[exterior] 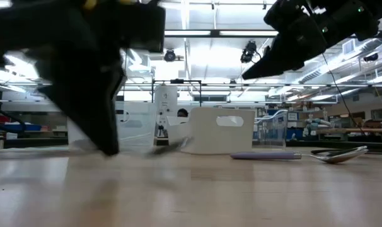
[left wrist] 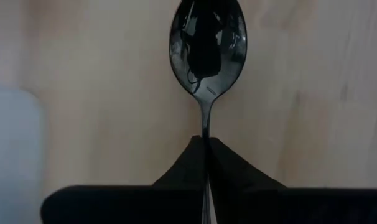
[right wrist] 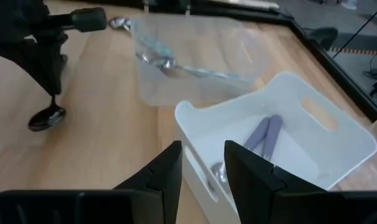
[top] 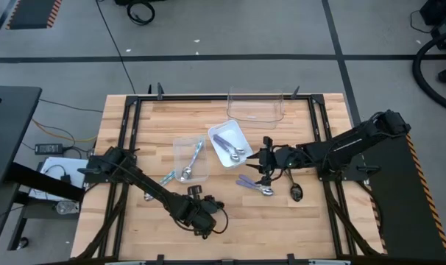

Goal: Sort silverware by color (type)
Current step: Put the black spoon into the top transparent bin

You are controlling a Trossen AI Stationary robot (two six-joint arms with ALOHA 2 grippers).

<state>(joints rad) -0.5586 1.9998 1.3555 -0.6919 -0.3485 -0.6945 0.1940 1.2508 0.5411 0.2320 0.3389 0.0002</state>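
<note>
A black spoon (left wrist: 206,46) sits pinched by its thin handle between my left gripper's (left wrist: 206,144) fingers, which are pressed together on it; its glossy bowl sticks out ahead of them over the wooden table (top: 135,221). From above, that left gripper (top: 203,218) is near the table's front edge, a little left of centre. My right wrist camera sees the same dark spoon (right wrist: 47,117) hanging bowl-down from the left gripper, its bowl at or just above the wood; I cannot tell whether it touches.

Farther back, a spoon with a light-blue handle lies in a clear container (top: 180,147) left of centre, and one more blue-handled spoon (top: 168,177) lies on the table just outside its left front corner. Purple-handled spoons (top: 228,146) lie in the white bin (top: 240,131) beside it. Two more purple-handled spoons (top: 254,184) rest on the bare table in front of that bin, and another dark spoon (top: 296,191) lies to their right. A second clear container (top: 255,104) stands at the back edge.

My right gripper (top: 268,160) hovers just right of the white bin, its fingers (right wrist: 161,171) spread apart and holding nothing, with the bin's near rim (right wrist: 195,118) right ahead of them.
</note>
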